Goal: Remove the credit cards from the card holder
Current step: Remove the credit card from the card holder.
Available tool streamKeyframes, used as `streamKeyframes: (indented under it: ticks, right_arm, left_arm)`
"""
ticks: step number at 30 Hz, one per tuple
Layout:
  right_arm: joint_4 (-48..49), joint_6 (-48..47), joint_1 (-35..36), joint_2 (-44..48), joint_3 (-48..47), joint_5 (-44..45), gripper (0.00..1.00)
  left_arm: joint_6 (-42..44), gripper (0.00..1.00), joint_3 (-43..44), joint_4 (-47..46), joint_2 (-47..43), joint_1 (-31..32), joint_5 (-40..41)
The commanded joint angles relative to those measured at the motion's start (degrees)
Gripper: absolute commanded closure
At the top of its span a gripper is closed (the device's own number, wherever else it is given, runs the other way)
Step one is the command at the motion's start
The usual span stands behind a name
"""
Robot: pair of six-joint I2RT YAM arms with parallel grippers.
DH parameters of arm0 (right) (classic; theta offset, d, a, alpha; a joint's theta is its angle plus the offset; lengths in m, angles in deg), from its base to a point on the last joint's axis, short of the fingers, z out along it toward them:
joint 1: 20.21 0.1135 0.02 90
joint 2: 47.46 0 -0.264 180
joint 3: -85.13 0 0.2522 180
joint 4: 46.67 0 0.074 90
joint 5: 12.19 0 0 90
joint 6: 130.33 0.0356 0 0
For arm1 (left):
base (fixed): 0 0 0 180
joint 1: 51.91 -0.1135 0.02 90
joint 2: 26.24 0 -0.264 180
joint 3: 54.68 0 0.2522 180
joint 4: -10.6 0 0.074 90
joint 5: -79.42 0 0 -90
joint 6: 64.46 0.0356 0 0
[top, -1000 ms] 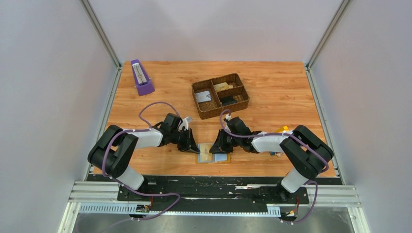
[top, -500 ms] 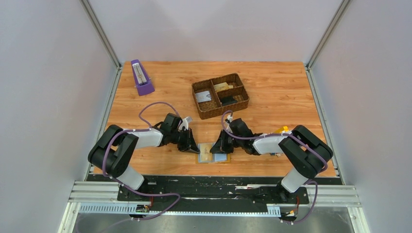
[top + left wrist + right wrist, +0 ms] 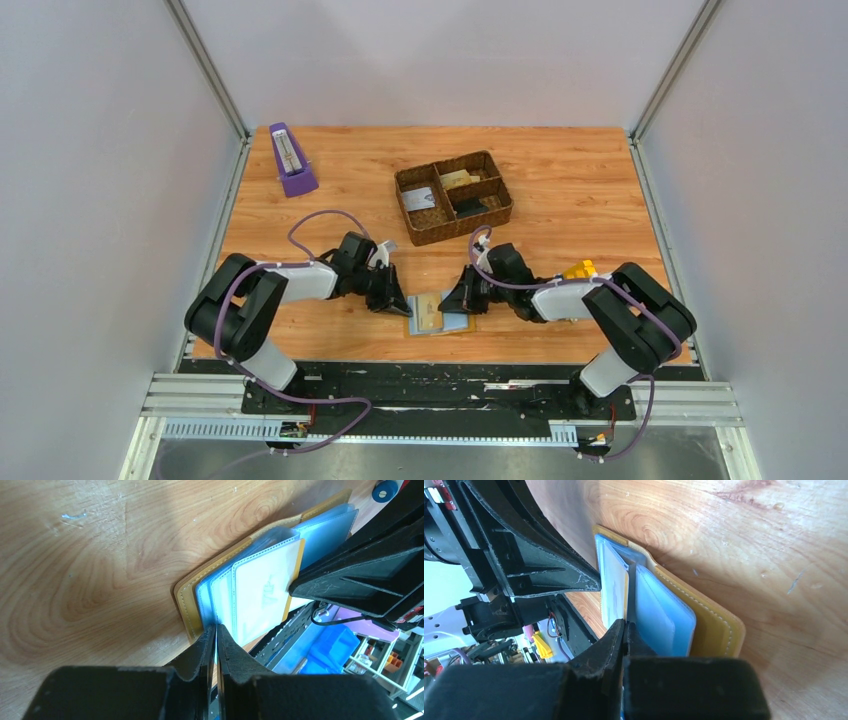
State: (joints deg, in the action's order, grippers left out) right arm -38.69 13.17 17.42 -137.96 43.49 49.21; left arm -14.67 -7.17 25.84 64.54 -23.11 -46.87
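Note:
The mustard-yellow card holder [image 3: 440, 324] lies open on the wood near the front edge, between my two grippers. My left gripper [image 3: 399, 304] is shut on a clear blue-grey pocket at the holder's left side [image 3: 216, 626]. A cream card with an orange edge [image 3: 265, 587] sits in the pocket beside it. My right gripper [image 3: 454, 302] is shut on the orange edge [image 3: 630, 595] of the cream card. The yellow cover [image 3: 716, 630] lies flat under them.
A brown woven compartment tray [image 3: 440, 236] with several small items stands behind the holder. A purple metronome [image 3: 290, 160] is at the back left. A small yellow object [image 3: 580, 268] lies by the right arm. The black base rail [image 3: 440, 375] runs just in front.
My right arm has drawn back to the right, its gripper sliding a little right over the holder. The left gripper has stayed on the holder's left side.

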Motion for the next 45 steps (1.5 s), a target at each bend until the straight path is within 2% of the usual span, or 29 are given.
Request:
streamKeyframes:
  ticks: [1, 9, 23, 25, 28, 31, 35, 39, 45]
  right_arm:
    - [1.59, -1.71, -0.54, 0.62, -0.38, -2.48, 1.00]
    - [-10.72, -4.74, -2.45, 7.61, -1.39, 2.84, 1.00]
    - [-18.90, -5.49, -5.53, 17.12, -2.24, 2.59, 1.00]
    - [-19.97, -4.76, -5.55, 19.26, -2.63, 2.99, 1.00]
    - [-21.45, -3.18, -5.55, 22.52, -3.12, 4.61, 1.00]
    - [-21.52, -0.93, -5.53, 25.28, -2.87, 6.16, 1.00]
    - [-16.50, 3.69, -5.33, 29.02, -0.78, 6.05, 1.00]
    - [-9.72, 9.26, -4.75, 32.57, 1.89, 6.79, 1.00]
    - [-1.47, 15.40, -3.03, 35.84, 6.07, 9.95, 1.00]
  left_arm:
    - [3.36, 0.85, -1.51, 5.96, 3.76, 0.30, 9.80]
    - [3.41, 0.85, -1.63, 6.45, 3.06, 0.29, 9.93]
    - [3.31, 0.82, -0.46, 7.04, 1.24, 0.29, 8.27]
    - [2.54, 0.75, 0.31, 7.48, -0.63, 0.30, 6.37]
    - [0.47, 0.69, 1.43, 7.78, -4.50, 0.29, 3.20]
    - [-1.26, 0.57, 2.89, 7.97, -10.20, 0.37, 1.61]
    - [-3.67, 0.46, 3.52, 6.78, -16.57, 0.47, -0.70]
    - [-8.27, 0.36, 2.44, 0.35, -20.63, 0.59, -4.98]
    - [-17.00, 0.33, -0.31, -13.37, -22.37, 1.03, -8.87]
